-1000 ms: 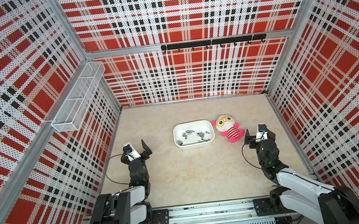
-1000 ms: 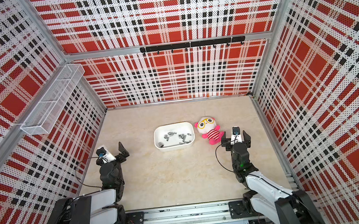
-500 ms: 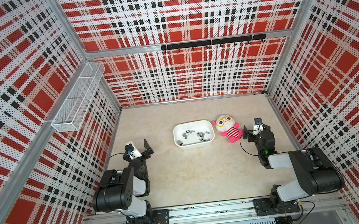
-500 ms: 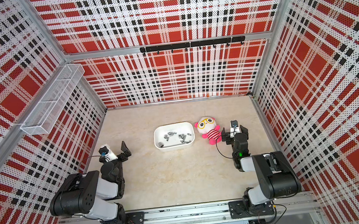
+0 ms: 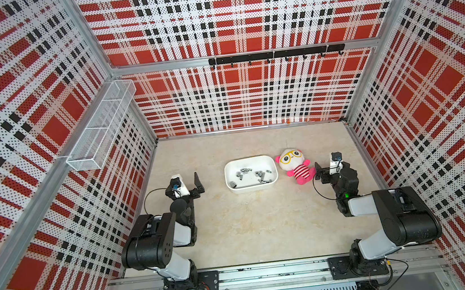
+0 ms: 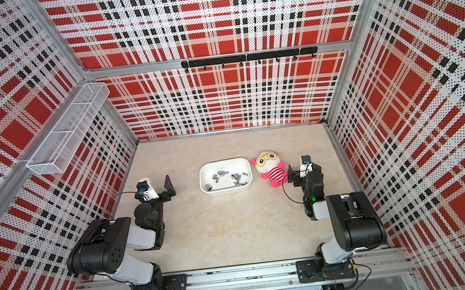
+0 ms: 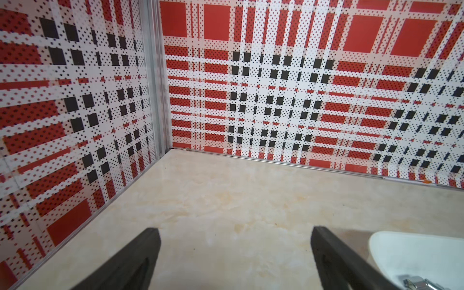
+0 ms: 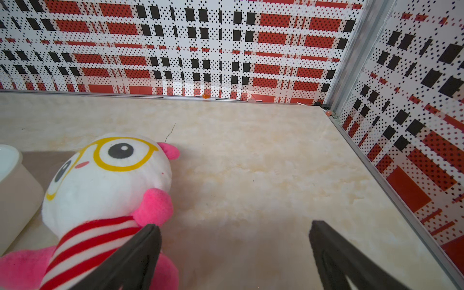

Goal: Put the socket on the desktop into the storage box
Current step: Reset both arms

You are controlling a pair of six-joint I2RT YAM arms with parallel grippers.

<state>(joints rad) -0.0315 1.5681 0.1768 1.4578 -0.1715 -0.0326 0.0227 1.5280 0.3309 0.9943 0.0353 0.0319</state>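
The storage box [image 5: 252, 188] is a white shallow tub in the middle of the desktop, seen in both top views [image 6: 226, 192]. Several small metal sockets [image 5: 246, 171] lie inside it, and I see none on the bare desktop. My left gripper [image 5: 188, 185] is well above the desktop, left of the box, open and empty. In the left wrist view that gripper [image 7: 233, 232] frames bare surface, with a corner of the box [image 7: 414, 253] beside one finger. My right gripper [image 5: 331, 170] is right of the doll. It is open and empty in the right wrist view [image 8: 233, 228].
A pink-and-white plush doll [image 5: 294, 165] lies between the box and my right gripper, close to one fingertip [image 8: 148, 238]. A white wire-mesh basket [image 5: 102, 124] hangs on the left wall. A black hook rail [image 5: 275, 55] runs along the back wall. Plaid walls enclose three sides.
Both arms' elbows have swung forward, toward the back wall. The right gripper has edged closer to the doll. Both grippers stayed open.
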